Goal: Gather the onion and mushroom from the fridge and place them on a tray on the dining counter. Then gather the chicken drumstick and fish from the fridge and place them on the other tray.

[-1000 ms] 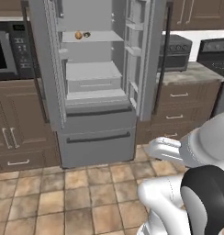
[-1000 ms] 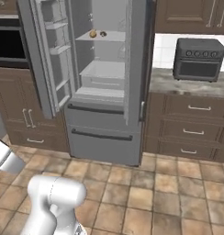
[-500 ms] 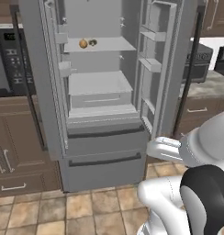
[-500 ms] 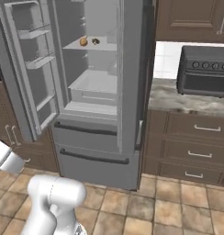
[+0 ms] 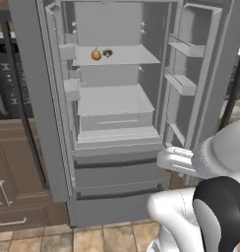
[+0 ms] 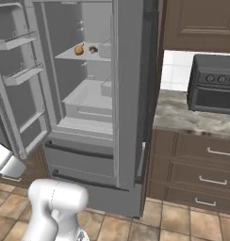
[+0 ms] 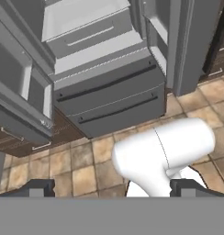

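Note:
The fridge [image 5: 117, 162] stands close in front of me with both upper doors swung wide. On its upper shelf lies the round brown-orange onion [image 5: 96, 54] with the small dark mushroom [image 5: 107, 52] just to its right; the right base view shows the onion [image 6: 79, 49] and mushroom [image 6: 93, 49] from the other side. In the hand view my gripper [image 7: 114, 188] is open and holds nothing. It hangs low and looks down at the fridge's bottom drawers [image 7: 109, 92] and the tiled floor. It is well below and short of the shelf.
The open left door [image 5: 33, 98] and right door [image 5: 200, 74] with its bins flank the way in. A dark countertop oven [image 6: 213, 84] sits on a stone counter [image 6: 183, 117] over wood drawers [image 6: 201, 174]. Tiled floor [image 7: 77, 160] lies before the fridge.
The base has driven closer to the fridge, so the whole picture has grown and shifted. The onion and mushroom stay on their shelf and the gripper stays open.

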Tool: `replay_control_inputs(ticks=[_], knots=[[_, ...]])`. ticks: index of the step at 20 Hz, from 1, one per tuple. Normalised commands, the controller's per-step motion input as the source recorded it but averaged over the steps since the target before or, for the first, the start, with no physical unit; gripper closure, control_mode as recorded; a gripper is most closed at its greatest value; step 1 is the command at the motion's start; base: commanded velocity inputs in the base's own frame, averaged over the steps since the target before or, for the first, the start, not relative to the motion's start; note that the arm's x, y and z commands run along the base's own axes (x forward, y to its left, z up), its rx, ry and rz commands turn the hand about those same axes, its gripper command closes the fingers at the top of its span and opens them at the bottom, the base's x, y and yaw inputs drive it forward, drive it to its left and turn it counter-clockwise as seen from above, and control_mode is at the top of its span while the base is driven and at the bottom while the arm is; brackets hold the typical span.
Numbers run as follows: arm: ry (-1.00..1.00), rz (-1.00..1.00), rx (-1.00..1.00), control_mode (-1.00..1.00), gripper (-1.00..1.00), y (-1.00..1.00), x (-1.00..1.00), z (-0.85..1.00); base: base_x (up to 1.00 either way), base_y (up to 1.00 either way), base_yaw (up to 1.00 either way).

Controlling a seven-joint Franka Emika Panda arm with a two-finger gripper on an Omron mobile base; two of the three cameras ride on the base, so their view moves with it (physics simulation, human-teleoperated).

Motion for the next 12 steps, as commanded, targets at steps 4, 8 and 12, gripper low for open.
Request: replay_control_inputs(ticks=[4,8,12], knots=[[0.0,0.0,0.0,1.0,-1.0,0.0,0.0,0.0,0.64,0.0,0.0],[0.0,0.0,0.0,1.0,-1.0,0.0,0.0,0.0,0.62,0.0,0.0],[0.0,0.0,0.0,1.0,-1.0,0.0,0.0,0.0,0.66,0.05,-0.04]])
